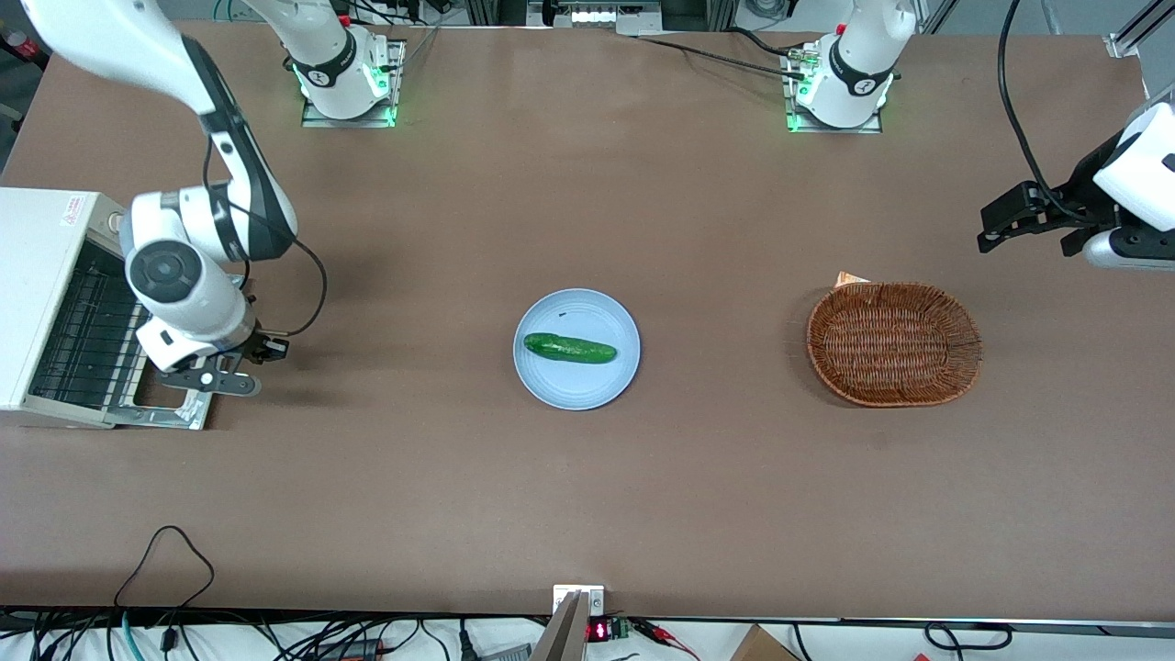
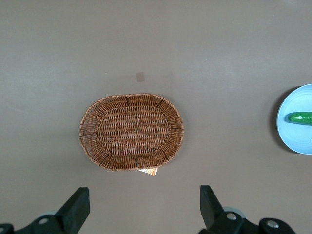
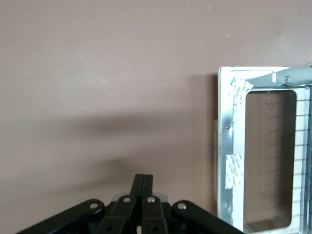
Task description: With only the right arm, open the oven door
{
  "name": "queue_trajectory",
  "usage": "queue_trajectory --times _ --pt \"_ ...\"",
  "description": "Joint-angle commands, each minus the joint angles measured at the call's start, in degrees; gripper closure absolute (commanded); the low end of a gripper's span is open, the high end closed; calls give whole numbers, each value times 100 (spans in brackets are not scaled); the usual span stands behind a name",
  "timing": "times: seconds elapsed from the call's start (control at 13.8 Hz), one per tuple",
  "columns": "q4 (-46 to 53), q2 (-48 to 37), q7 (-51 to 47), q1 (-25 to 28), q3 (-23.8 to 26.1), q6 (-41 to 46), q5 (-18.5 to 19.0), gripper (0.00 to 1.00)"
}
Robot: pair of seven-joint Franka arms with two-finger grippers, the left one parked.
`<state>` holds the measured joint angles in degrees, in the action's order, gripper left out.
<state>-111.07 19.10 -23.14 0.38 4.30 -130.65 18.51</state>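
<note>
The white oven stands at the working arm's end of the table, its wire rack showing. The oven door lies swung down flat, level with the table in front of the oven. It also shows in the right wrist view as a silver frame around a glass window. My right arm's gripper hovers over bare table just off the door's outer edge, on the side toward the plate. Its fingers are pressed together and hold nothing.
A blue plate with a cucumber sits mid-table. A wicker basket lies toward the parked arm's end and also shows in the left wrist view. The arm's black cable loops beside the wrist.
</note>
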Motion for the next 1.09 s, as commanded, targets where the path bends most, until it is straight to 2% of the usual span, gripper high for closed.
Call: queue_trajectory --times 0.0,0.14,0.43,0.65,0.72,0.8,0.87,0.94,1.01 --pt "-91 -818 624 111 9 565 -838 100" --pt "224 -1153 916 138 9 1372 -1269 100" --pt "1006 -1637 1127 147 9 2797 -1701 98" --pt "1648 -1735 1338 147 18 3667 -1790 83" --pt "1763 -1743 1356 147 18 3826 -1790 75" --pt "1842 -1761 1487 147 44 3932 -1790 57" --pt "1913 -1778 1627 147 44 4003 -1790 51" --pt "1931 -1787 1716 138 36 4012 -1790 6" --pt "1940 -1779 1743 138 35 3986 -1790 0"
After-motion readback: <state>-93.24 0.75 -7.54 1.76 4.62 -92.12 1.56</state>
